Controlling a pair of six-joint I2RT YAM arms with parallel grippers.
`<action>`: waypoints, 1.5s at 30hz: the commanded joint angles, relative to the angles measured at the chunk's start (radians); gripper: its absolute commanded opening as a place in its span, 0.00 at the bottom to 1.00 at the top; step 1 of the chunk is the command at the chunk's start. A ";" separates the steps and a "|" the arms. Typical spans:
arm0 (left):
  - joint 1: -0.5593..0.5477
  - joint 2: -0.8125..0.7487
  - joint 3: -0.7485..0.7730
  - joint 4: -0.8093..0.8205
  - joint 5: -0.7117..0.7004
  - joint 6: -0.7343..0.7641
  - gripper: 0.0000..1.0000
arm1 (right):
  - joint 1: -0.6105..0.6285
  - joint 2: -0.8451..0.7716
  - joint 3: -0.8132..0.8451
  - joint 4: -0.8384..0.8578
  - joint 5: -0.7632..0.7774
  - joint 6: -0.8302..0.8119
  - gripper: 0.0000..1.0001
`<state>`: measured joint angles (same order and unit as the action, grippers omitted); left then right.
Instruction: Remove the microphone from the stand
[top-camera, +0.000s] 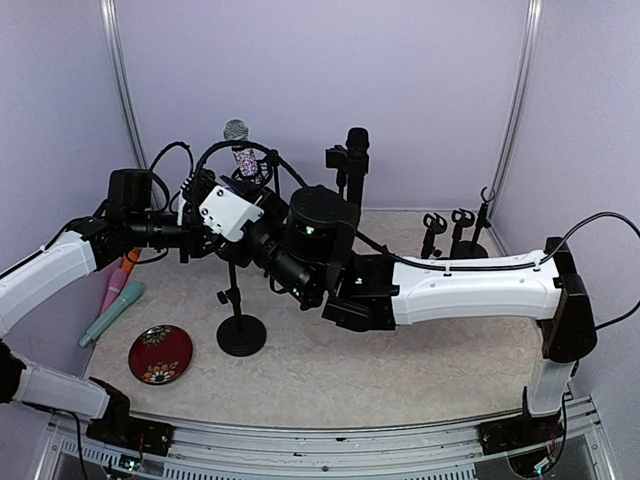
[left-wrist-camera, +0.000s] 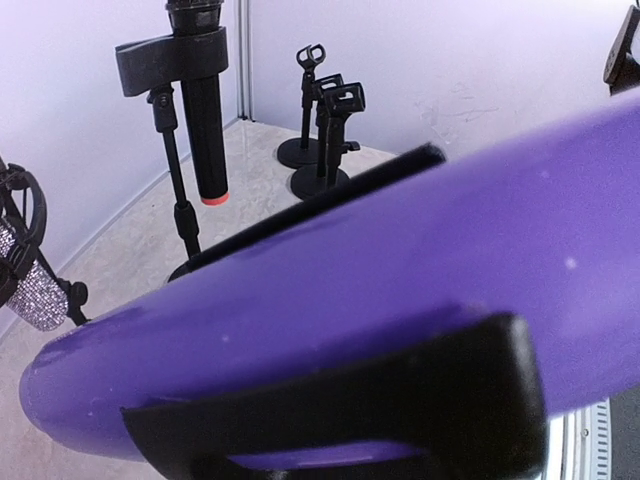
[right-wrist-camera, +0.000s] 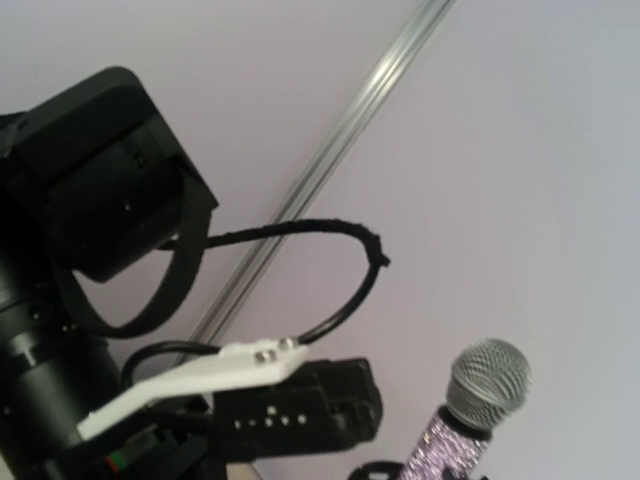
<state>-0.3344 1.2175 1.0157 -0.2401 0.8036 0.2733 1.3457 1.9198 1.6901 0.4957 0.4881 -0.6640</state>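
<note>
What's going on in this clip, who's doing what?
Both arms meet at the stand left of the table's centre. The left arm reaches in from the left, and the right arm stretches across from the right. The glittery microphone stands upright in the stand's clip, its silver head above both wrists, so it is not out yet. Neither arm grips it.

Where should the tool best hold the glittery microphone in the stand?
On the glittery handle just under the mesh head, coming from the side: the microphone stands head-up in its stand, so this part is bare and lifts upward.
</note>
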 joint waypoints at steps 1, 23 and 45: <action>0.031 0.062 -0.034 0.031 -0.200 0.002 0.00 | 0.084 -0.175 -0.028 0.132 0.008 -0.021 0.00; 0.011 0.100 -0.027 0.064 -0.229 -0.020 0.00 | 0.221 -0.282 -0.054 0.155 0.092 -0.170 0.00; 0.010 0.052 0.054 -0.157 -0.093 0.100 0.98 | 0.250 -0.381 -0.125 0.099 0.185 -0.091 0.00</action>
<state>-0.3424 1.2766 1.0370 -0.1783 0.7601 0.2665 1.6161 1.5112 1.5726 0.6182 0.6220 -0.8097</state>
